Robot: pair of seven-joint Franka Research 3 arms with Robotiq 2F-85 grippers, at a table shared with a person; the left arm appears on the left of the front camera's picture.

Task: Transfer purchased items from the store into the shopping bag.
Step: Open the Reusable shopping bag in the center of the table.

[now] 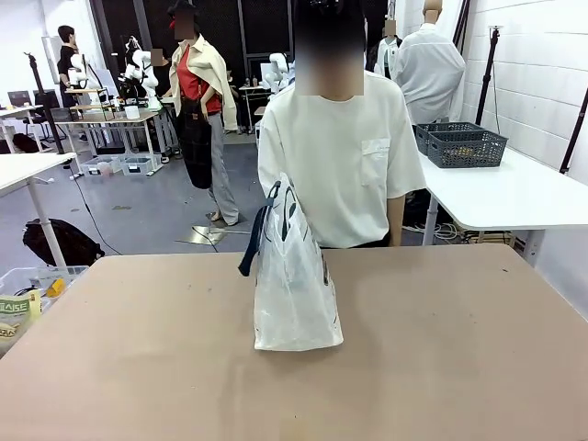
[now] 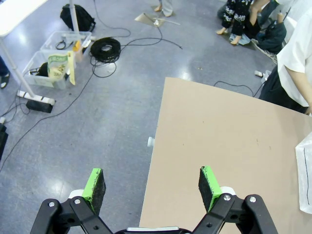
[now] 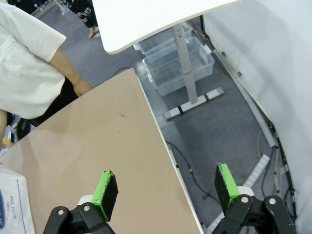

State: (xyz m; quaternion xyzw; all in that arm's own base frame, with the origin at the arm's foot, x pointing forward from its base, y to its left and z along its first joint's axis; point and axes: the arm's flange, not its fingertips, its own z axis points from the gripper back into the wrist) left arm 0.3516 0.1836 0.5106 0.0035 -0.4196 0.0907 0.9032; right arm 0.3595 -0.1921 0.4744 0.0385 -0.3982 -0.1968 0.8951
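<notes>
The left gripper (image 2: 152,187) is held with its jaws wide apart and nothing between them, above the left edge of the table (image 1: 441,367). At the table's middle the shopping bag (image 1: 294,276) is stood upright, its blue handle (image 1: 255,241) drooped to the left, with a person (image 1: 340,156) just behind it. The right gripper (image 3: 167,189) is likewise spread and empty, over the right edge. The task is judged to be at its start: an item must first be brought within reach and gripped. Grey lattice baskets (image 1: 459,144) are seen on a white side table (image 1: 514,197) well apart; whether either is the store cannot be told. The bag's mouth, seemingly narrow, may hamper the drop.
</notes>
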